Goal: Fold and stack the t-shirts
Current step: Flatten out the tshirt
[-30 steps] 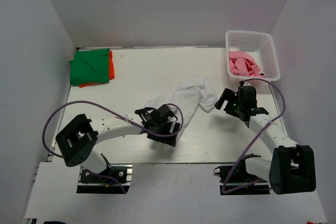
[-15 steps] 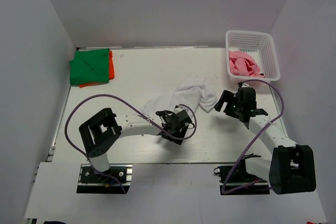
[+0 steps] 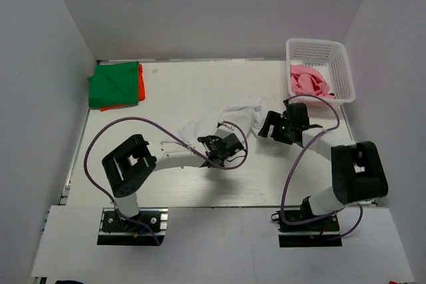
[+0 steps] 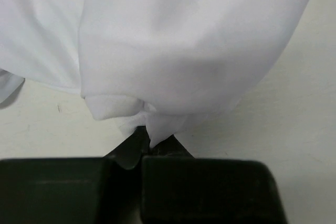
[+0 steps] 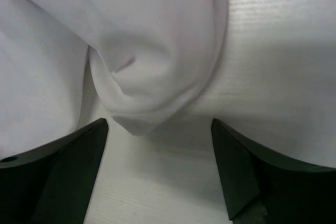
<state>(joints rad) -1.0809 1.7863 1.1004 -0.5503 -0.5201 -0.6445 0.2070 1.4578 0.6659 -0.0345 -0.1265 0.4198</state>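
— White cloth t-shirt (image 3: 243, 111) lies crumpled in the middle of the pale worktop (image 3: 180, 91), between the two arms. What else sits there?

— At the far right corner stands a white plastic lattice basket (image 3: 316, 43) with a crumpled pink cloth t-shirt (image 3: 307, 81) inside. At the far left corner, a folded green cloth t-shirt (image 3: 113, 83) rests on a folded orange cloth t-shirt (image 3: 142, 88), whose edge shows along the right side.

— And the pincers?

— The left pincer (image 4: 144, 148) is closed, nipping a small fold at the white shirt's near edge. The right pincer (image 5: 157, 127) is spread wide at the shirt's right end, its fingers either side of a bulge of cloth, gripping nothing.
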